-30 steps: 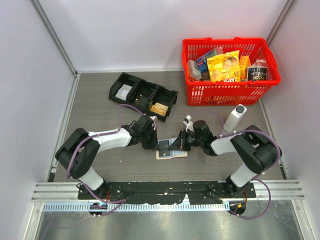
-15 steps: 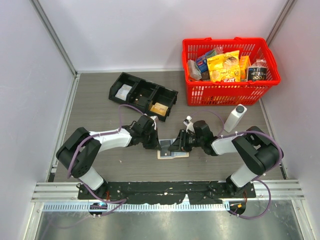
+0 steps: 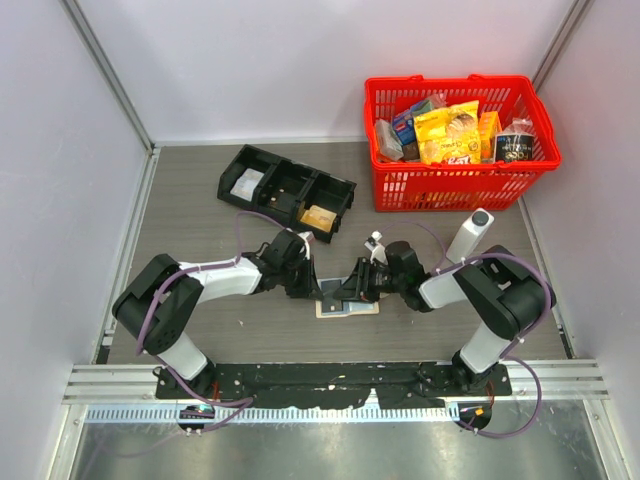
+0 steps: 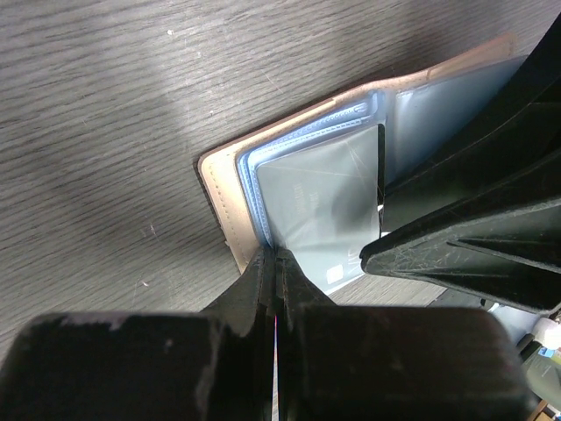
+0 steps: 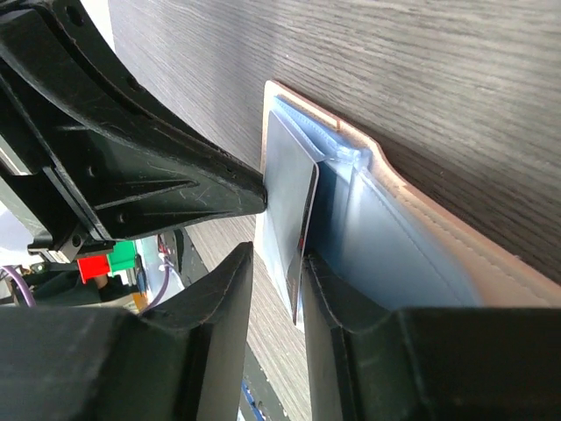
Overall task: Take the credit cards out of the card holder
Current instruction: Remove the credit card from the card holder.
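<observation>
The tan card holder (image 3: 350, 308) lies open on the table between both arms, its light blue inner faces (image 4: 263, 189) up. My left gripper (image 4: 276, 254) is shut on the near edge of its inner sleeve, beside the tan rim (image 4: 219, 206). A grey credit card (image 4: 320, 206) shows in that sleeve. In the right wrist view a credit card (image 5: 285, 189) stands up out of the card holder (image 5: 421, 237) between the fingers of my right gripper (image 5: 272, 267). That gripper is open: the card leans on one finger (image 5: 329, 294), with a gap to the other.
A black three-compartment tray (image 3: 288, 190) with flat packets sits at the back left. A red basket (image 3: 450, 82) full of groceries stands at the back right. A white bottle (image 3: 468, 236) stands just behind the right arm.
My right gripper's jaws have gone from shut to open around the raised card, and it has edged left. The left gripper has kept its grip on the card holder.
</observation>
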